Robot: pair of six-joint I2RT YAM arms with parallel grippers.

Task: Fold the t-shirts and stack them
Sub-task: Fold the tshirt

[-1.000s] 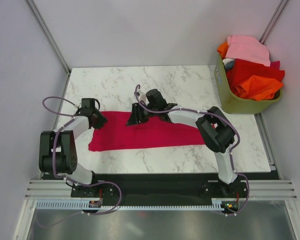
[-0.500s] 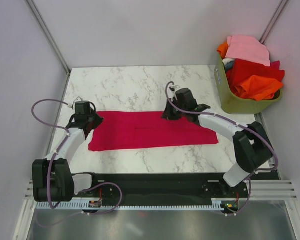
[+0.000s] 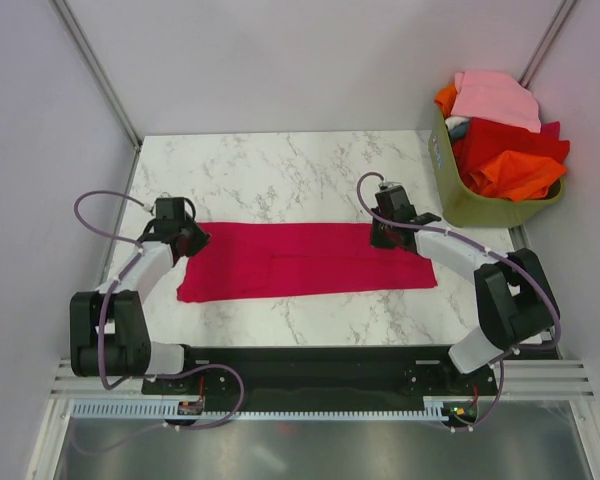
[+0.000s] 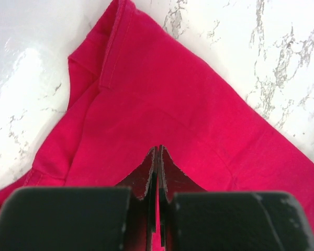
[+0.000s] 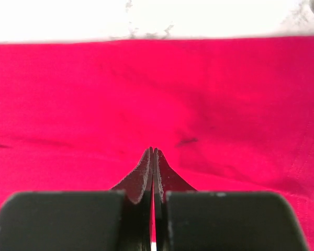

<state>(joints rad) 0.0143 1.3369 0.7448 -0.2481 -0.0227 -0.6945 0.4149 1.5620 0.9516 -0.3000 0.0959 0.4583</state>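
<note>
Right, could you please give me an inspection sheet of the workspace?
Surface: white marble-patterned table.
Job's things: crimson t-shirt spread flat in a long band; other tees heaped in the basket.
Clutter: olive-green basket at far right.
Grippers: left gripper fingers shut and empty above the shirt's left end; right gripper shut and empty above it, toward the right.
Cables: purple cables loop off both wrists.
Surroundings: grey walls.

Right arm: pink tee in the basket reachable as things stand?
Likely yes: right gripper is shut but empty, above the crimson t-shirt. The olive basket with the pink tee sits close by, nothing between.
</note>
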